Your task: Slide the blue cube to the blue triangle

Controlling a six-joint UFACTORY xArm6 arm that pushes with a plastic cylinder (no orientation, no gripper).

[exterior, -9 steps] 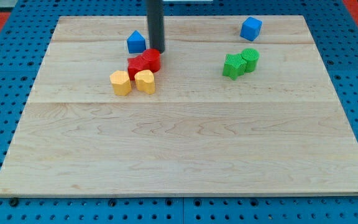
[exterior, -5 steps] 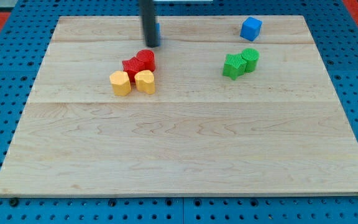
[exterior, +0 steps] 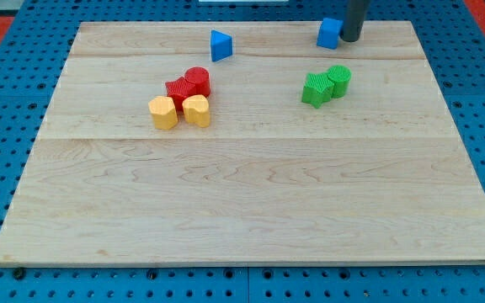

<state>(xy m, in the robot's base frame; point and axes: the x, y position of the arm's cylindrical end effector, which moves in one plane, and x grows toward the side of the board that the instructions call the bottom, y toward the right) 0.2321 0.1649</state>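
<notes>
The blue cube point(exterior: 329, 33) sits near the top edge of the wooden board point(exterior: 251, 202), right of centre. My tip point(exterior: 350, 39) is at the cube's right side, touching or nearly touching it. The blue triangle point(exterior: 220, 45) lies to the left of the cube, near the top of the board at about the middle. A stretch of bare board separates the two blue blocks.
Two red blocks point(exterior: 189, 84) and two yellow blocks point(exterior: 179, 111) cluster at the upper left of centre. Two green blocks point(exterior: 325, 85) sit below the blue cube. The board's top edge runs just behind the cube.
The rod has moved from the upper left to the right side of the blue cube. The blue triangle has shifted right and up. The blue cube has moved slightly left.
</notes>
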